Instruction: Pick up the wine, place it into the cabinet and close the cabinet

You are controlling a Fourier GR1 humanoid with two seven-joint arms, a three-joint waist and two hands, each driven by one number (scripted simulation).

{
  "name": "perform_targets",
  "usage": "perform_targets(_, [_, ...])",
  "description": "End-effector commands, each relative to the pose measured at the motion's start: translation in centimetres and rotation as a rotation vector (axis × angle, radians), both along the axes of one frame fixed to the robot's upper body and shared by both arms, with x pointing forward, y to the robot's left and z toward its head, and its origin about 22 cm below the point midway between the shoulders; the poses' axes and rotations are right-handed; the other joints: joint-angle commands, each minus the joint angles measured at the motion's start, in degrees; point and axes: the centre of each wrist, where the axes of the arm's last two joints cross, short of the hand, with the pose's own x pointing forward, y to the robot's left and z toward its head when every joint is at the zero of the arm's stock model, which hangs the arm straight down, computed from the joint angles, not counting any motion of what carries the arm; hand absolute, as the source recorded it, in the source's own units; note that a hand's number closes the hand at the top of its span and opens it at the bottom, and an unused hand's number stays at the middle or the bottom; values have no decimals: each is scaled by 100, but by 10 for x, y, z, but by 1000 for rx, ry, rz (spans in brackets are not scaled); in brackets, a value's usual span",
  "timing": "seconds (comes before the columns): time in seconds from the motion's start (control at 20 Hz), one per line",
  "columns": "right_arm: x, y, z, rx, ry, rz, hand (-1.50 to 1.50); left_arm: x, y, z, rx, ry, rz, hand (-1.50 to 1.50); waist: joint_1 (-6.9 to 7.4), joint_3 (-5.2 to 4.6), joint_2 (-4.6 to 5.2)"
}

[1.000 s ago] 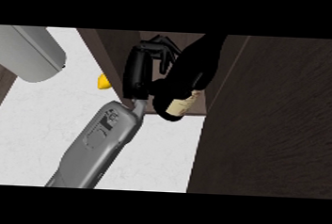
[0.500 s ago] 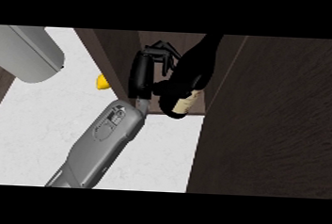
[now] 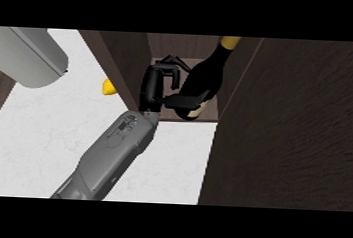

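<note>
Your hand (image 3: 157,87) sat at upper centre of the frame, fingers and thumb curled round the lower body of the wine (image 3: 203,78), which leaned, yellow-capped neck toward the top edge, inside the open cabinet (image 3: 123,58). To place it well, you needed to stand the wine upright, seat its base, then uncurl and withdraw before shutting the door (image 3: 290,131).

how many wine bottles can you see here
1. The wine bottle is tilted inside the open cabinet, held by the left hand. Others could be hidden deeper in the cabinet or behind its door.
</note>
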Motion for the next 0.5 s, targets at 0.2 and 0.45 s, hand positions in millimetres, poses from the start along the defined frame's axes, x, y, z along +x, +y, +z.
perform_targets(0.2, [-2, 0, 2, 41, -9, 86, -150, 0, 7, -43, 110, 16, 37, 150, -82, -3, 27])
perform_targets(0.45, [-11, -6, -6, 14, 0, 69, -150, 5, 13, -48, 114, 23, 47, 150, -25, 0, 11])
